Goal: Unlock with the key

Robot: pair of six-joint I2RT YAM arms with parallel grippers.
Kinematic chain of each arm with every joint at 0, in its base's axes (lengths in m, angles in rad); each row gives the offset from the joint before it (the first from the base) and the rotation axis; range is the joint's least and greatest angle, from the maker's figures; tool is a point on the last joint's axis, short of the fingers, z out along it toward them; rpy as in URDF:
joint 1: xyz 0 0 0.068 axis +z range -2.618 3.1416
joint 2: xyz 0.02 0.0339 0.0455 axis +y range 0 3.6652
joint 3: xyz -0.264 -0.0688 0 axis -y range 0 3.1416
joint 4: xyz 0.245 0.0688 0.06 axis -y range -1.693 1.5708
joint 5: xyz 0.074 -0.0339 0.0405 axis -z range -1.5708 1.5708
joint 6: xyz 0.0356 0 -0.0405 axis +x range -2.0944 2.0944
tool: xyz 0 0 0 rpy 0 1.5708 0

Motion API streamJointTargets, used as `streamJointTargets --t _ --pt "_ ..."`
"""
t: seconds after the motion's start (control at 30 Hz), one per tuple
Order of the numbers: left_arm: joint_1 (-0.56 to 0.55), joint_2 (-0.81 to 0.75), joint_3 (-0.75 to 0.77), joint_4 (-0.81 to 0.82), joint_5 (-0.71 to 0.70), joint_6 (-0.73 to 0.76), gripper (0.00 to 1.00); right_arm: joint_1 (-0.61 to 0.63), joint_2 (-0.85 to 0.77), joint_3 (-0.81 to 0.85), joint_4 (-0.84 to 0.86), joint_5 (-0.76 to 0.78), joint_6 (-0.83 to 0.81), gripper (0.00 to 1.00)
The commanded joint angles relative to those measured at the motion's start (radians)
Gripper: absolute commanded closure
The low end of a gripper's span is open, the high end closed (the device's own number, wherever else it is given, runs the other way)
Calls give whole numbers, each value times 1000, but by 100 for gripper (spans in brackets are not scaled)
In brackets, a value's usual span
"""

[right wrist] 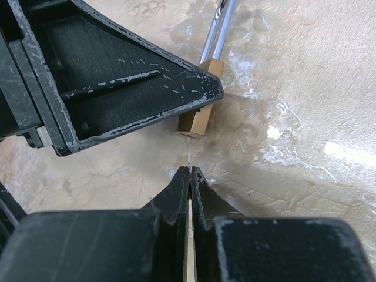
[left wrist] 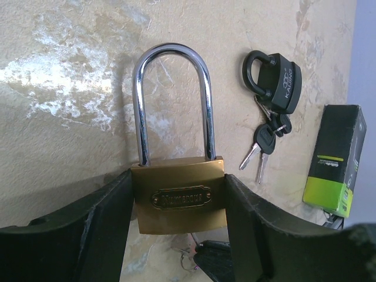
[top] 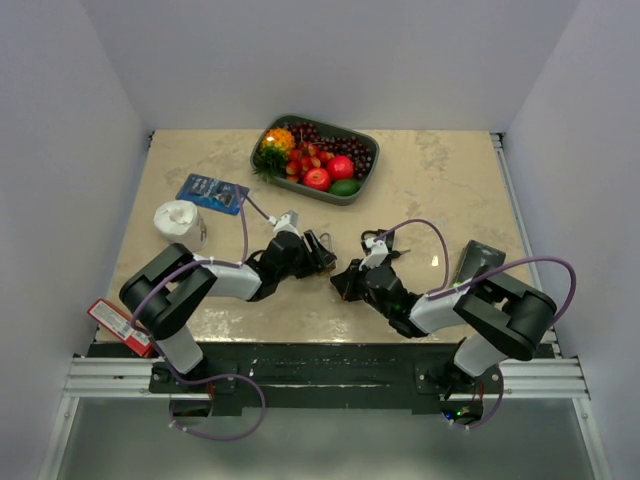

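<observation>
We hold the padlock by its body between the left fingers, over the desk. The right fingers, pressed together, pinch the key, aimed at the padlock's base. Padlock: probably heavy, rigid, smooth. Key: thin, liable to twist.

The scene is lit brightly and evenly from above. White glare is thrown across the counter in both wrist views; soft shadows are cast, and the nearest foreground is blurred.
</observation>
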Motion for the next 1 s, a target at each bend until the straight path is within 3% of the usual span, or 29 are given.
streamJointTargets --t 0.0,0.4,0.97 --pt "-45 -16 -44 5 47 -10 100 -11 16 46 56 119 -9 100" --pt "-58 -13 -54 17 55 -23 100 -11 49 41 104 133 -21 100" --pt "-55 -13 -81 40 184 31 100 -12 -3 -43 205 196 -113 100"
